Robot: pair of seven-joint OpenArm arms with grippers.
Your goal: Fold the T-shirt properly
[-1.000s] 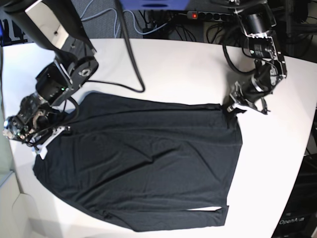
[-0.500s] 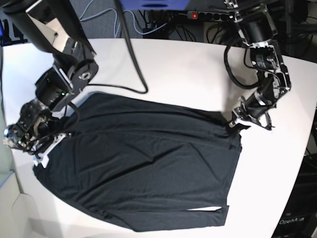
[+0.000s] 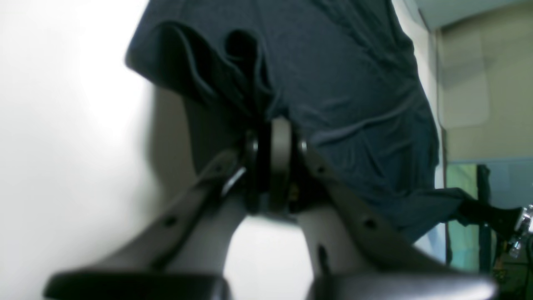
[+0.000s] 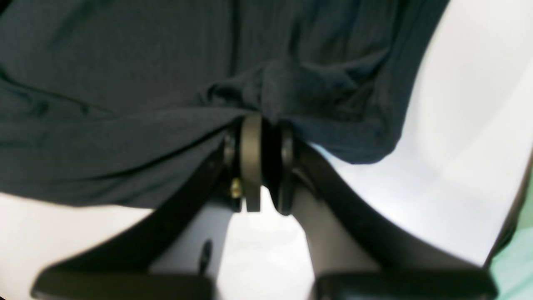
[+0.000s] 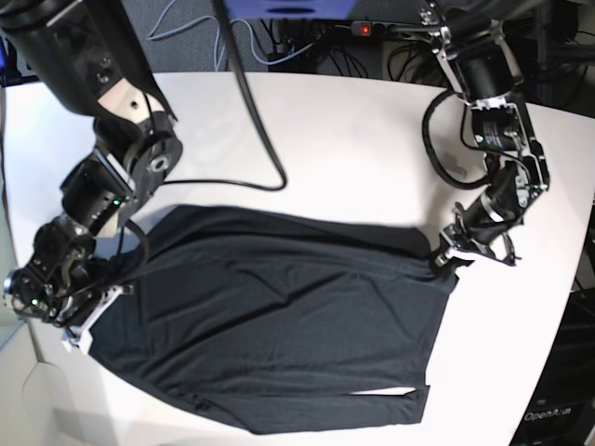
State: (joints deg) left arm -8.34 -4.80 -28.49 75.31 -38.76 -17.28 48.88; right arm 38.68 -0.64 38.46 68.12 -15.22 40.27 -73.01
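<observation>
The white table (image 5: pixel 353 139) carries the T-shirt (image 5: pixel 270 325), held up at its far corners and reaching the near edge. The left gripper (image 5: pixel 444 255) has its jaws closed on the far right corner of the cloth. The right gripper (image 5: pixel 79 311) pinches the far left corner.

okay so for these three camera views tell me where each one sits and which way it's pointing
Base: high above the white table, looking down on the T-shirt, both arms at its far corners.
Left wrist: on the left arm, looking along its fingers pinched on a shirt corner.
Right wrist: on the right arm, looking along its fingers clamped on bunched fabric.
Shared: all three show the T-shirt and table; the left-wrist view catches the other arm at far right.
</observation>
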